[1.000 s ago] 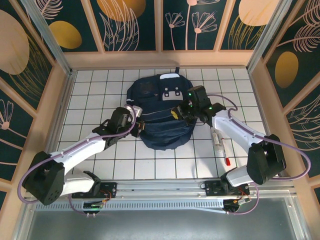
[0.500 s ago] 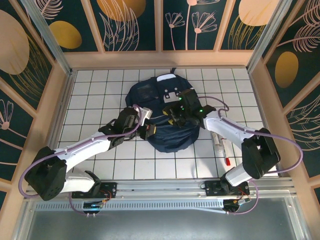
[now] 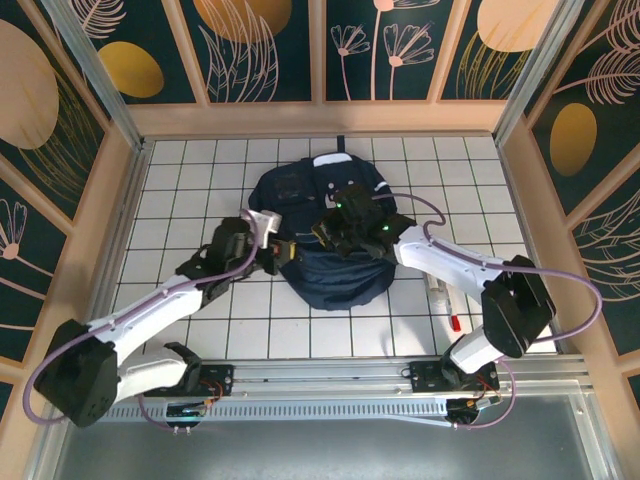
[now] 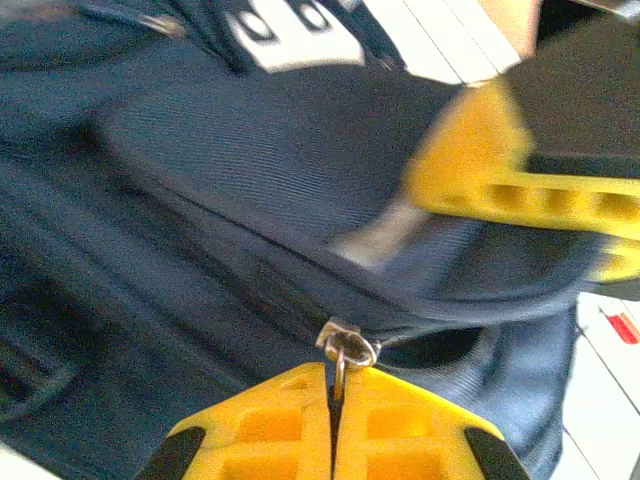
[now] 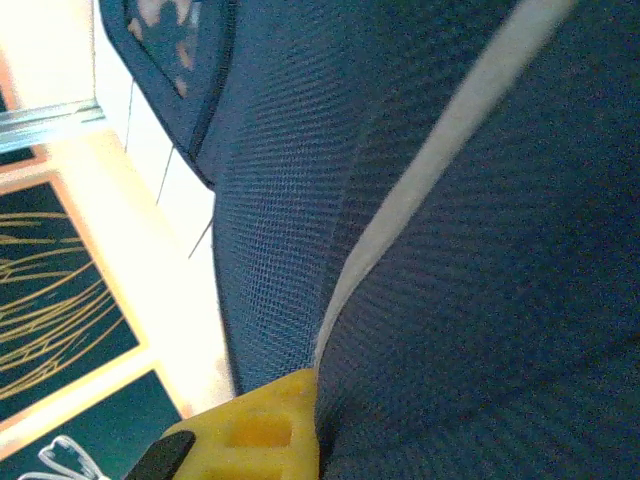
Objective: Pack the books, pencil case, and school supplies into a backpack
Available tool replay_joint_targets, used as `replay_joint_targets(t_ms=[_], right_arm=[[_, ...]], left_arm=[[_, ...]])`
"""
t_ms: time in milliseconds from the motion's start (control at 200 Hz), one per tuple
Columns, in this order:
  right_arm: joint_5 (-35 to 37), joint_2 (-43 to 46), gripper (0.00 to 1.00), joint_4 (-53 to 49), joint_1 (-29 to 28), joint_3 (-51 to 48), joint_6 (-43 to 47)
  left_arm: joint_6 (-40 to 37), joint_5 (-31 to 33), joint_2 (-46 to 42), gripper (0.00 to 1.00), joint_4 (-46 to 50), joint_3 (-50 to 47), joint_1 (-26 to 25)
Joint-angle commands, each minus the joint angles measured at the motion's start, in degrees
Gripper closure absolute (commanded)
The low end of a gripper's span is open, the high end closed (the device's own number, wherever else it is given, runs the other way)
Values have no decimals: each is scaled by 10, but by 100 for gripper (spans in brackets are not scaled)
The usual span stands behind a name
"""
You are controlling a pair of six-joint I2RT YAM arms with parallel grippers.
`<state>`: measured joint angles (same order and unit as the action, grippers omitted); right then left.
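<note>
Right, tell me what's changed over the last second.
The right gripper swung left across the backpack, from its right side to over its middle, and is now shut against the fabric. The left gripper, shut on the zipper pull, barely shifted at the bag's left side. The whitish stick and red pen stayed put to the right of the bag.

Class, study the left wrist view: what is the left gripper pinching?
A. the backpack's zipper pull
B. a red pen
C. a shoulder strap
A: the left gripper is shut on the metal zipper pull of the backpack.
</note>
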<state>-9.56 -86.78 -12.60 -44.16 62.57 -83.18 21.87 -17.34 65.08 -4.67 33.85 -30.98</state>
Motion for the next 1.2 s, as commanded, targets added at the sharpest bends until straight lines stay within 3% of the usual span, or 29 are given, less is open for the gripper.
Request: replay_joint_targets(t_ms=[0,130,190,270,325,415,480,535,636,796,1196], right_arm=[[33,35,100,-66,22,14,27],[11,40,100,-56,22,-3,27],[5,38,100,-49,22,-11,24],[3,31,100,-55,22,-6,32],[4,32,100,-60,22,-4,32],[12,38,73,-67,22,-8,26],[13,41,59,-66,25,-11,30],[6,40,54,-67,31,-16,40],[-28,40,48,-68,50,-24,61],[-59,55,46,-76,77,-36,90],[-64,102,46,-88,114,-43,97]], left_arm=[[-61,31,-17,100,25,-20,61],[-115,24,40,99,67,25,84],[-136,21,73,73,73,45,84],[-167,14,99,64,60,53,84],[-189,8,103,51,49,54,84],[-226,-19,88,37,56,62,84],[-300,-72,66,36,62,55,83],[-344,-114,39,36,50,40,81],[-376,-134,-3,32,11,25,59],[-423,-107,-14,23,-5,47,-16],[-464,-39,141,26,3,160,-94]])
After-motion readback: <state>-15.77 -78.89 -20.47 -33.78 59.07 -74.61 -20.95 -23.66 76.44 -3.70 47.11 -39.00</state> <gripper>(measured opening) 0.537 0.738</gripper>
